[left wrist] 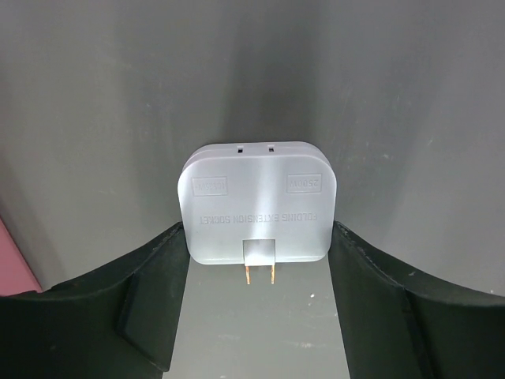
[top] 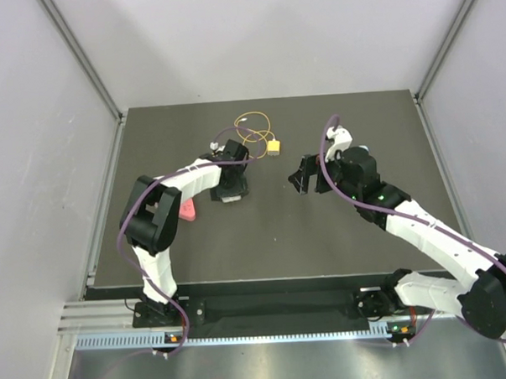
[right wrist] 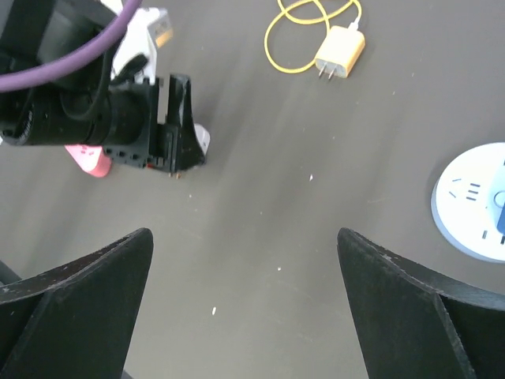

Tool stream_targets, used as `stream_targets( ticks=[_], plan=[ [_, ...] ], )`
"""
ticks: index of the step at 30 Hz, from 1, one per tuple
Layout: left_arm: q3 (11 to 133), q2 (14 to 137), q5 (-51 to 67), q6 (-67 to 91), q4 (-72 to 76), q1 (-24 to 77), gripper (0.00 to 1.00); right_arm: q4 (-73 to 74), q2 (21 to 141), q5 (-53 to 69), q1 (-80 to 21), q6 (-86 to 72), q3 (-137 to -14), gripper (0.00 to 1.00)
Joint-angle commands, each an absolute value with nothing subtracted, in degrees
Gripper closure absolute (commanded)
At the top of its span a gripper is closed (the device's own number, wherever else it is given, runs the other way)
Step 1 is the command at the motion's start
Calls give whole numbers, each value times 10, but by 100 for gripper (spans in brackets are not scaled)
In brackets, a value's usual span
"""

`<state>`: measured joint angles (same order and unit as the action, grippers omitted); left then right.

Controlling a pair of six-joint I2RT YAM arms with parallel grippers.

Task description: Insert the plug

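Yellow plug (top: 273, 146) lies loose, untouched, beyond both arms; right gripper (right wrist: 245, 237) gapes wide, empty; left gripper (left wrist: 256, 230) straddles grey socket adapter (left wrist: 256, 189), pinch not discernible; right should probably take plug by flat sides, prongs clear.

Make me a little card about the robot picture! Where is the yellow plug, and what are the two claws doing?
plug: yellow plug lies loose on the table, no gripper on it
left gripper: fingers either side of a grey adapter; grip unclear
right gripper: open, empty
also there: round white socket, pink thing
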<state>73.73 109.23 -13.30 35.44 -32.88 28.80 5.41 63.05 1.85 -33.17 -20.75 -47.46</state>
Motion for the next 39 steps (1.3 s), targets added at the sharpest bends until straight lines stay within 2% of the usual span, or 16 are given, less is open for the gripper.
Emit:
stream_targets(
  ticks=[1, 3, 6, 7, 11, 17, 20, 24, 28, 32, 39],
  plan=[
    [754, 1103, -168, 343, -343, 291, 34, 47, 619, 33, -325, -208, -469, 0],
    [751, 1103, -171, 333, -339, 290, 35, 43, 620, 39, -321, -214, -466, 0],
    [751, 1106, -155, 306, -324, 291, 50, 37, 621, 53, -315, -228, -460, 0],
    [751, 1106, -149, 299, -323, 291, 65, 37, 619, 54, -312, -237, -458, 0],
    [743, 1056, -122, 244, -319, 308, 100, 14, 599, 124, -262, -307, -425, 0],
    [672, 897, -61, 157, -264, 365, 100, 61, 627, 317, -172, -321, -479, 4],
    [645, 828, -16, 127, -240, 401, 100, 134, 664, 361, -170, -301, -527, 6],
    [640, 786, 55, 113, -250, 425, 100, 142, 695, 459, -171, -318, -528, 14],
    [642, 763, 85, 91, -265, 463, 100, 138, 693, 506, -179, -332, -524, 21],
    [647, 736, 91, 79, -268, 501, 100, 147, 692, 552, -202, -339, -527, 21],
    [676, 732, 106, 53, -309, 528, 100, 198, 716, 544, -240, -324, -545, 22]
  ],
)
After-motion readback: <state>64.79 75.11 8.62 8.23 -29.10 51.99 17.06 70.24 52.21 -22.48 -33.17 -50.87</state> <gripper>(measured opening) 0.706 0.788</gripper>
